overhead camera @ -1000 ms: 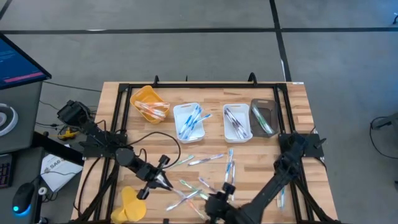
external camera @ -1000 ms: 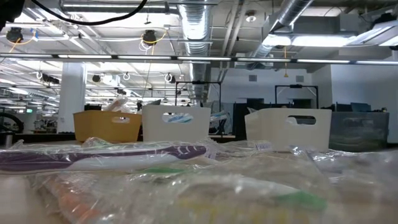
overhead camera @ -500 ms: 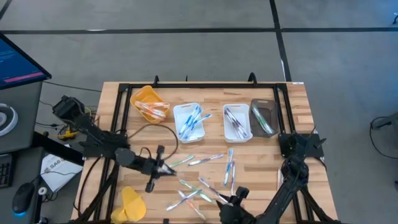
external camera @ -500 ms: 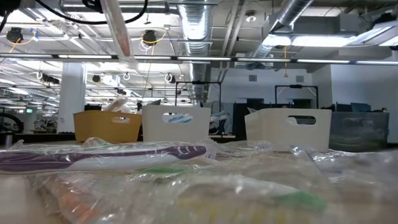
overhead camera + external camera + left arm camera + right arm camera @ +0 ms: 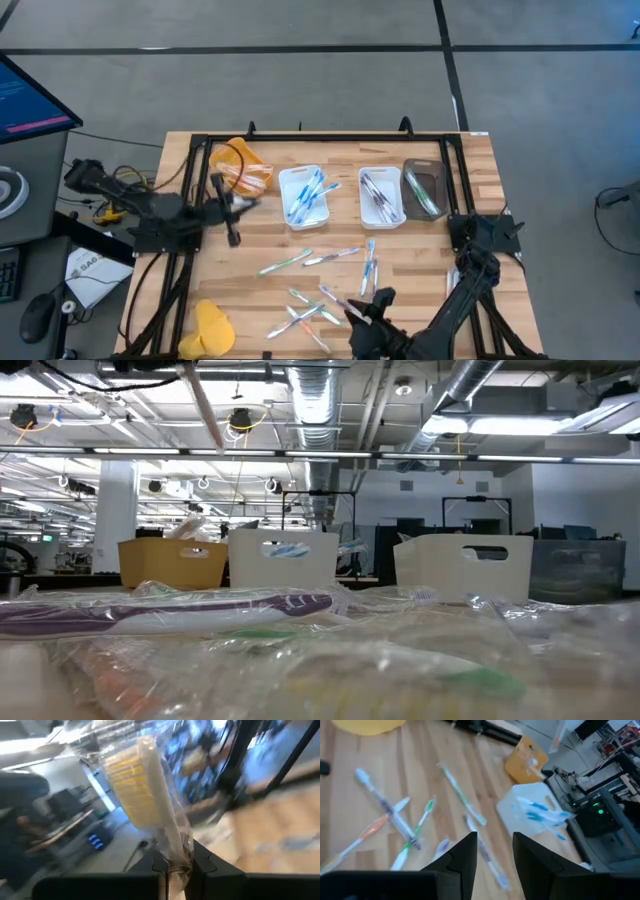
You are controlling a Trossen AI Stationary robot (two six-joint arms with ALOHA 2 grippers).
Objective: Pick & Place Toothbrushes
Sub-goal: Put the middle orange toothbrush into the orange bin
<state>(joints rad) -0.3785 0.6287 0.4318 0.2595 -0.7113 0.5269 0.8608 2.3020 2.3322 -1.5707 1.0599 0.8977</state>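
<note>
Bench (image 5: 480,190) of light wood slats carries four trays in a row along its far side: yellow tray (image 5: 238,165), white tray (image 5: 303,195) with blue brushes, second white tray (image 5: 381,196) with grey ones, dark tray (image 5: 424,187) at the right end. Left arm reaches in from the bench's left edge; left gripper (image 5: 240,203) hovers just beside the yellow tray's near corner, clenched on a wrapped toothbrush (image 5: 150,800) with yellow bristles, handle pinched between the two fingers in the left wrist view. In the low view that brush hangs tilted high above the bench. Right arm comes from the near right corner; right gripper (image 5: 365,308) hangs high over the near middle of the bench, fingers apart, nothing between them. Loose toothbrushes (image 5: 320,290) lie scattered on bare wood near the middle, several crossing each other, green, blue and orange accents. Yellow lid-like piece (image 5: 210,328) rests at the near left corner.
</note>
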